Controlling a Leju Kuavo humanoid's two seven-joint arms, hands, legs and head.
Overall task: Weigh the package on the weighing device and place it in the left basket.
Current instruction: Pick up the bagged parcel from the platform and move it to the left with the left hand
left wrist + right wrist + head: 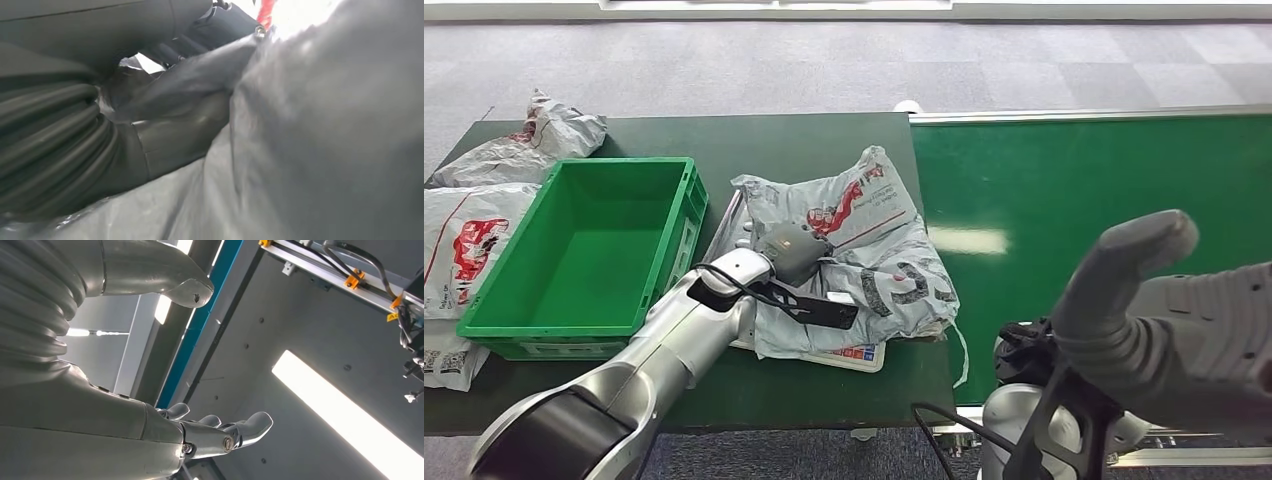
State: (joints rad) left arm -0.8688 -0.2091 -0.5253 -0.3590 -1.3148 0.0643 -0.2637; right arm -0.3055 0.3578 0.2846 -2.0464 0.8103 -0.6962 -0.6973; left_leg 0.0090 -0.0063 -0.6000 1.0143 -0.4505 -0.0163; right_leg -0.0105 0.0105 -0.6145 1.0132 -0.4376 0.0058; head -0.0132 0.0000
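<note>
Grey courier bags with red print (479,215) are lying in a heap at the far left of the dark green tabletop (814,140), partly tucked behind and beside a green plastic basket (589,250) that is sitting with its open side up. Just right of the basket, the grey package (874,255), a crumpled plastic mailer with red and black markings, is resting on the white weighing device (864,355), whose near edge is peeking out beneath it. The robot's silver left arm is reaching in from the near left, and its left hand (794,250) is on the package's left part, its grey back turned upward. In the left wrist view, the left hand (165,115) is against the package (320,140), dark fingers (200,70) pushing into the wrinkled film; whether any fold is pinched between them cannot be told. A black part at the left wrist is lying across the package's near side. Further right, a brighter green conveyor belt (1104,190) is running beside the tabletop. At the near right, the right hand (1144,300) is raised close to the head camera; in the right wrist view, the right hand (150,405) is turned towards the ceiling, thumb and fingers spread, holding nothing.
</note>
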